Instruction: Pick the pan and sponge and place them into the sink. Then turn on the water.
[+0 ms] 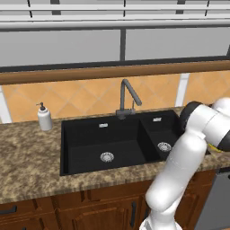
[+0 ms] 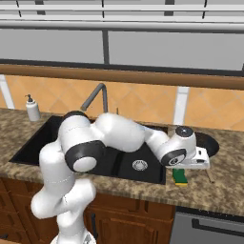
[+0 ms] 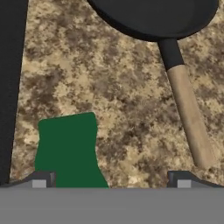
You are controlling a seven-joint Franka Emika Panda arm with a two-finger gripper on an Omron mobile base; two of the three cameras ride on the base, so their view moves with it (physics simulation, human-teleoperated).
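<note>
Nothing in the sink yet: I'm hovering over the counter right of the basins.

My gripper point(image 3: 111, 183) is spread wide and empty, its tips straddling part sponge, part granite. The sponge point(image 3: 68, 151), green side up, lies on the counter point(image 3: 131, 118) near one fingertip; the frying pan point(image 3: 153, 17) sits just beyond, wooden handle pointing back at me. The black double-basin sink point(image 1: 108, 139) holds neither, and no water runs from the faucet point(image 1: 127, 96). Both pickups and the tap are all left to do.

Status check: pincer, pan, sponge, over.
Pincer open, empty, above counter. Sponge by one fingertip; pan beyond, handle toward hand. Both outside sink. No water running.
</note>
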